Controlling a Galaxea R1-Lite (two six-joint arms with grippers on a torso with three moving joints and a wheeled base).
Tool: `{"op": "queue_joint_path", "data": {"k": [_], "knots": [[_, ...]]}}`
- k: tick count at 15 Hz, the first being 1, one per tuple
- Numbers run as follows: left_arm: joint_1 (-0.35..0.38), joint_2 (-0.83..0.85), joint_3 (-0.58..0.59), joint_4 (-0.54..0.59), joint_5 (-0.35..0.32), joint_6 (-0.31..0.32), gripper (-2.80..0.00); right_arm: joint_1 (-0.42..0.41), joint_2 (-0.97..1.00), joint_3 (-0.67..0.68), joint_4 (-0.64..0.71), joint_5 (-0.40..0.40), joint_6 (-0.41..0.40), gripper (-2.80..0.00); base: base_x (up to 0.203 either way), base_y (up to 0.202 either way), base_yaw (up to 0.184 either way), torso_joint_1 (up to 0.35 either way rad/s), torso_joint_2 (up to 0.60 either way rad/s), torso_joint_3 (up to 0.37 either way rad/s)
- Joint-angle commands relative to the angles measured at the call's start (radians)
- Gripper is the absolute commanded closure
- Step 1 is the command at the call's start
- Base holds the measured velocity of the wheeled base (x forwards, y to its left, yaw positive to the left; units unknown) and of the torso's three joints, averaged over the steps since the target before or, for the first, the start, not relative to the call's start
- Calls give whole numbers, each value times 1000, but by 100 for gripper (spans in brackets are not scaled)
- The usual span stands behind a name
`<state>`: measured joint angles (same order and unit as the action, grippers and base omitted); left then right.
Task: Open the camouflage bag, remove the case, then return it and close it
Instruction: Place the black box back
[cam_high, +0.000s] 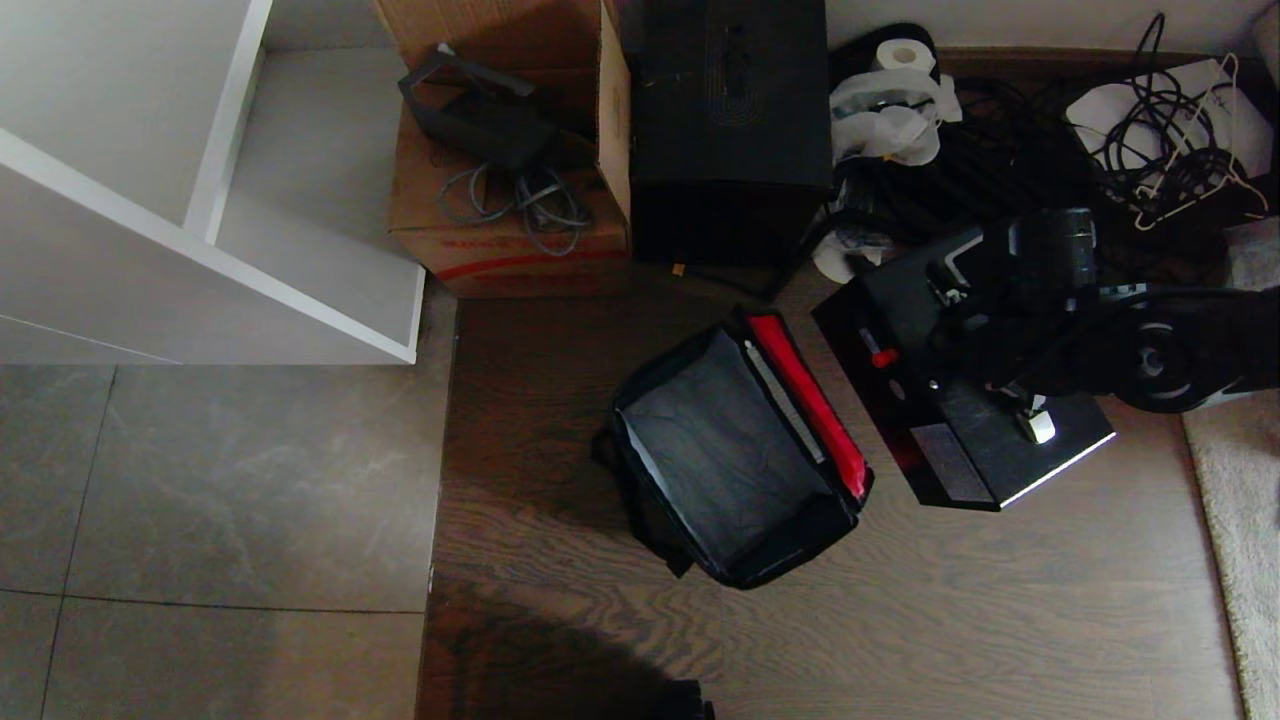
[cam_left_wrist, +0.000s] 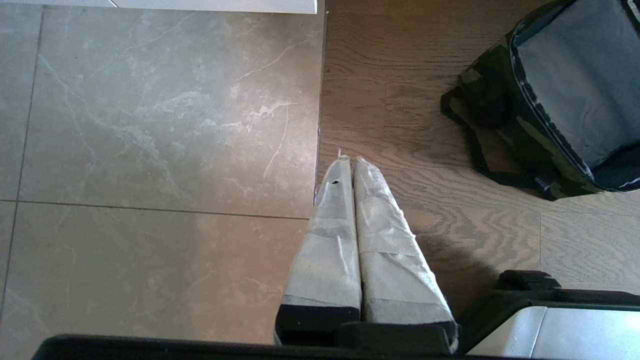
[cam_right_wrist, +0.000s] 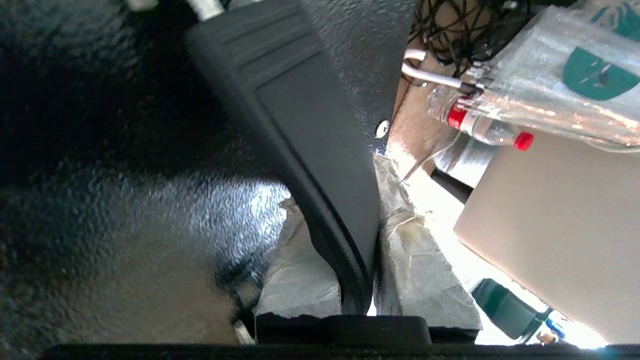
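The case (cam_high: 960, 420) hangs tilted above the wood floor just beside the open camouflage bag (cam_high: 735, 450), whose red-lined lid is folded back toward it. The right arm reaches in from the right, its right gripper (cam_right_wrist: 360, 240) clamped on the case's black handle (cam_right_wrist: 300, 125). The left gripper (cam_left_wrist: 352, 200), fingers pressed together and empty, hangs over the floor beside the bag.

Grey tile floor (cam_high: 220, 480) meets dark wood floor (cam_high: 950, 620), white shelf (cam_high: 150, 200)
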<state>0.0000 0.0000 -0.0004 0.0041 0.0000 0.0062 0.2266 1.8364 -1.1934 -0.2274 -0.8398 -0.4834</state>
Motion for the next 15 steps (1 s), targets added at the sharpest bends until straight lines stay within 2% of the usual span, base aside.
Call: {"op": "queue_joint_path", "data": {"k": [1,9,15], "knots": [[0,0,0,0,0,0,0,-5,22,6,-1,-7,-2,0,0,0,0,0,0,0],[0,0,0,0,0,0,0,-127,221,-23,-9,0,56,0,0,0,0,0,0,0],[0,0,0,0,0,0,0,-180,411,-181,-33,2,63,0,0,0,0,0,0,0]]}}
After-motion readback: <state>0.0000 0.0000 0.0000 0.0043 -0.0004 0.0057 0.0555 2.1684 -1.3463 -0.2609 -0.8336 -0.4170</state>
